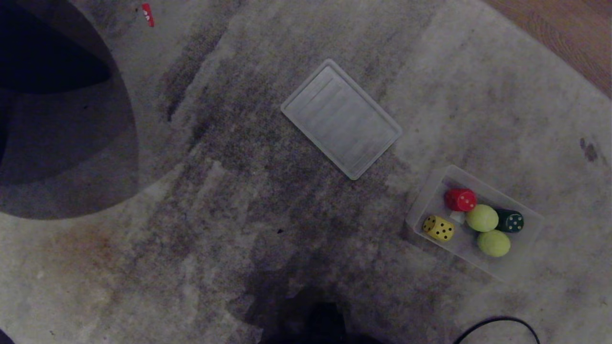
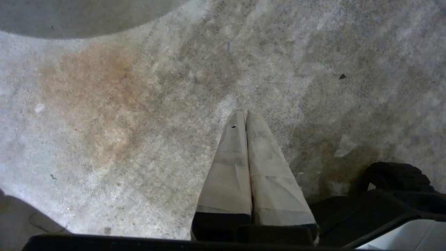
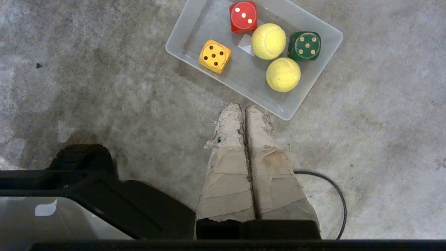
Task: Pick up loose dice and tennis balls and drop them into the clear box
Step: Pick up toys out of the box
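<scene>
Left gripper (image 2: 245, 113): hangs over bare, stained carpet (image 1: 201, 248) at the robot's near left, fingers pressed together, nothing between them.
Right gripper (image 3: 243, 108): hangs over carpet just short of the clear box's near long wall, fingers together and empty; a black cable (image 3: 334, 195) loops on the carpet beside it.
Clear box (image 1: 521, 272): sits on the carpet at the near right, angled, lid off, near the carpet's right edge.
Dice: 3 lie inside the box; yellow die (image 1: 438, 228) by the near-left corner, red die (image 1: 460, 199) by the far-left corner, dark green die (image 1: 509, 221) against the far long wall.
Tennis balls: 2 in the box; 1 (image 1: 482, 218) between the red and green dice, touching both, the other (image 1: 494, 242) just nearer.
Lid (image 1: 341, 118): flat, ribbed, mid-carpet, well apart from the box.
Open room: wide bare carpet left of the box and lid.
Far edge: wood floor (image 1: 564, 28) past the far-right carpet edge; small red object (image 1: 148, 14) far left.
</scene>
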You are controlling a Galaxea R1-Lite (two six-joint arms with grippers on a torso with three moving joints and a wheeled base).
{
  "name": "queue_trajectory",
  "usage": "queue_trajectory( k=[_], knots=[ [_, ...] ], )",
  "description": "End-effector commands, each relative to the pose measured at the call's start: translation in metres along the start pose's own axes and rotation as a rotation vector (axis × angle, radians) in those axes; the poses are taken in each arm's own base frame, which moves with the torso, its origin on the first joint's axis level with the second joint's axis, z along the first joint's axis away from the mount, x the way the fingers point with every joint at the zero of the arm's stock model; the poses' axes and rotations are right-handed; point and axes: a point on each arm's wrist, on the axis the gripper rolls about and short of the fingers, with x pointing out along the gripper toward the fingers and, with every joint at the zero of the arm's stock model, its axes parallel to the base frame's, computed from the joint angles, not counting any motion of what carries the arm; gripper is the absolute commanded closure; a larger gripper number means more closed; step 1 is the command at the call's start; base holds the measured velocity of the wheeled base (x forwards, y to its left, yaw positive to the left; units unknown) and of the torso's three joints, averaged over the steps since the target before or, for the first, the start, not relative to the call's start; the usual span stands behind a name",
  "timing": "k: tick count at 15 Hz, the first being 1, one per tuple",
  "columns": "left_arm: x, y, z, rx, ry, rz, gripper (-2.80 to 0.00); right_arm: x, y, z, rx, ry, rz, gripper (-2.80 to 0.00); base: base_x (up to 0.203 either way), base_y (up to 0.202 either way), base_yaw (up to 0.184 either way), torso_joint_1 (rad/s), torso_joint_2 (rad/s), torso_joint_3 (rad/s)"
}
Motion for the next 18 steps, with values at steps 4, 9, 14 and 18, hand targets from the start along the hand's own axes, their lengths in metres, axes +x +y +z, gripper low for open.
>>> queue_trajectory(
  k=[4,9,14,18],
  knots=[
    [0.0002,0.0000,-0.0004,0.001,0.002,0.000,0.00,0.0008,-0.0001,-0.0027,0.005,0.016,-0.001,0.00,0.000,0.000,0.000,0.000,0.00,0.000],
    [0.0002,0.0001,-0.0004,-0.002,0.002,0.003,0.00,0.0008,-0.0001,-0.0031,0.005,0.021,-0.002,0.00,0.000,0.000,0.000,0.001,0.00,0.018],
    [0.0002,0.0001,-0.0004,-0.016,0.002,0.006,0.00,0.0008,-0.0001,-0.0028,0.005,0.022,0.000,0.00,0.000,0.000,0.000,0.004,0.00,0.188],
    [0.0002,0.0001,-0.0004,-0.017,0.002,0.006,0.00,0.0008,-0.0001,-0.0029,0.005,0.019,-0.002,0.00,0.000,0.000,0.000,0.002,0.00,0.202]
  ],
)
